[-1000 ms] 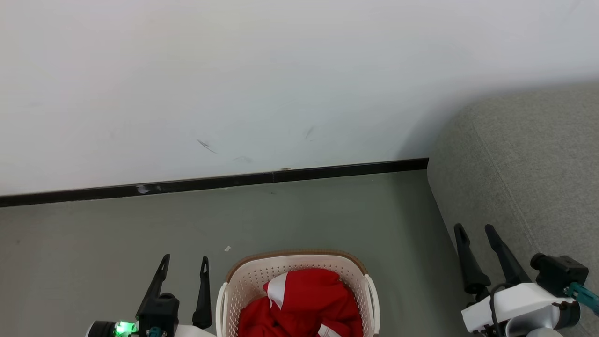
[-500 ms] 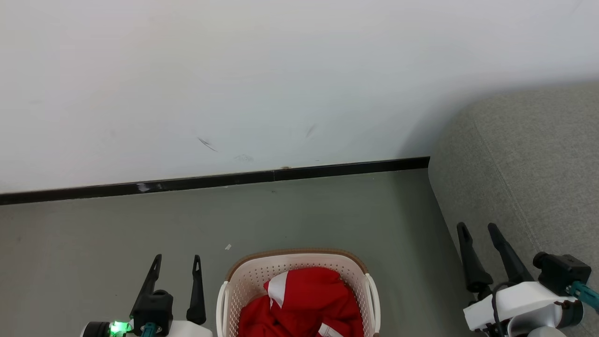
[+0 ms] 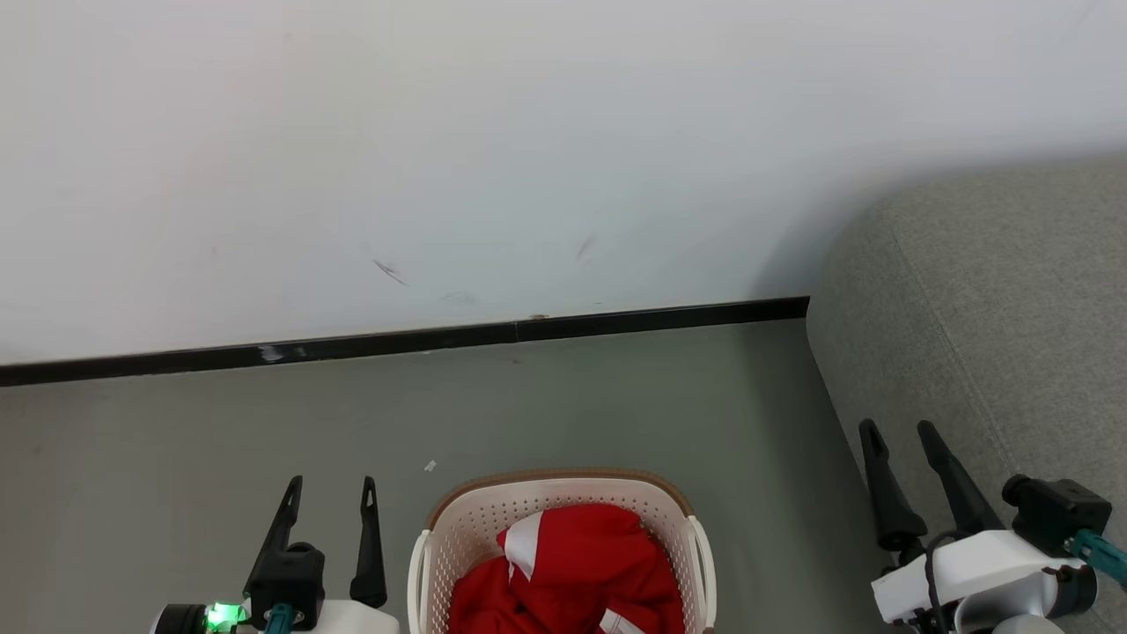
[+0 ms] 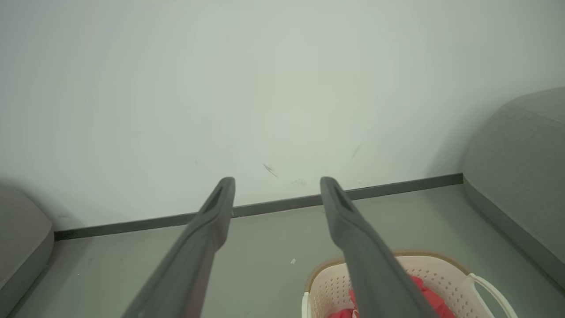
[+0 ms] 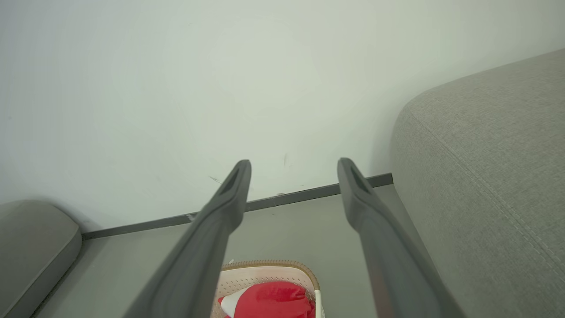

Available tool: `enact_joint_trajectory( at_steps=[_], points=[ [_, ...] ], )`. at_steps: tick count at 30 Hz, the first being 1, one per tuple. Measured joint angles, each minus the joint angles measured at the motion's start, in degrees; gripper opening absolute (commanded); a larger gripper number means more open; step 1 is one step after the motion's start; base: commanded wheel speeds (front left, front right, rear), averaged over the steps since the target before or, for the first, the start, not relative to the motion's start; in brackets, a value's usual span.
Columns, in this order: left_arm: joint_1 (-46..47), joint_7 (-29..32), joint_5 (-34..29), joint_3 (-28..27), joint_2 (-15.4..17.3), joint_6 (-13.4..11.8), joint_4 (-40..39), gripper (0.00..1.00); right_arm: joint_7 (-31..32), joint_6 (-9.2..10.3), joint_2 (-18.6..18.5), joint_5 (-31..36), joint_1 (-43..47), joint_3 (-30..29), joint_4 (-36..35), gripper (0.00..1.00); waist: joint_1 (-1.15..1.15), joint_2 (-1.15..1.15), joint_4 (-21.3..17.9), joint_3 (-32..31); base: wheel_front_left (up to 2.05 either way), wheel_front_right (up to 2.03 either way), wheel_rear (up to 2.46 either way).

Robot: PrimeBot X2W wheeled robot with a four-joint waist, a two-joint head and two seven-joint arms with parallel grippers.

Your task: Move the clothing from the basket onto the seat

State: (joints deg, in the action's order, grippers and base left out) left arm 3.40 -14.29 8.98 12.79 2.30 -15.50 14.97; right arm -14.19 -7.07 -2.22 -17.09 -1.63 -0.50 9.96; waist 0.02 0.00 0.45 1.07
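Red clothing (image 3: 572, 572) with white trim lies bunched inside the cream basket (image 3: 458, 515), which stands on the floor at the bottom middle of the head view. The grey sofa seat (image 3: 1004, 299) rises at the right. My left gripper (image 3: 331, 482) is open to the left of the basket, nothing between its fingers. My right gripper (image 3: 898, 429) is open between basket and sofa, also empty. The left wrist view has the basket (image 4: 331, 278) and clothing (image 4: 423, 289) under my open left gripper (image 4: 278, 181). The right wrist view has the basket (image 5: 265, 267), clothing (image 5: 269, 300), sofa (image 5: 485, 176) and open right gripper (image 5: 293, 163).
A white wall (image 3: 440, 158) with a dark baseboard (image 3: 396, 342) closes the far side of the grey-green floor (image 3: 572, 405). A small white scrap (image 3: 430, 466) lies on the floor. Another grey cushion (image 4: 20, 247) sits at the left in the wrist views.
My left gripper has drawn slightly left and back, still fully open. The head camera has shifted a little. The right gripper, basket and clothing stay put.
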Motion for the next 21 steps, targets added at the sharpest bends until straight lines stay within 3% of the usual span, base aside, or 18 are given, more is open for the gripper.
enact_joint_trajectory(
  at_steps=[21],
  points=[
    [0.00, 0.00, 0.16, 0.36, -0.02, -0.51, 0.37, 1.00, 0.00, 0.00, 0.00, 0.00, 0.03, 0.63, 0.07, 1.00, -0.01, 0.00, 0.20, -0.05, 0.00, 0.00, 0.00]
  ],
)
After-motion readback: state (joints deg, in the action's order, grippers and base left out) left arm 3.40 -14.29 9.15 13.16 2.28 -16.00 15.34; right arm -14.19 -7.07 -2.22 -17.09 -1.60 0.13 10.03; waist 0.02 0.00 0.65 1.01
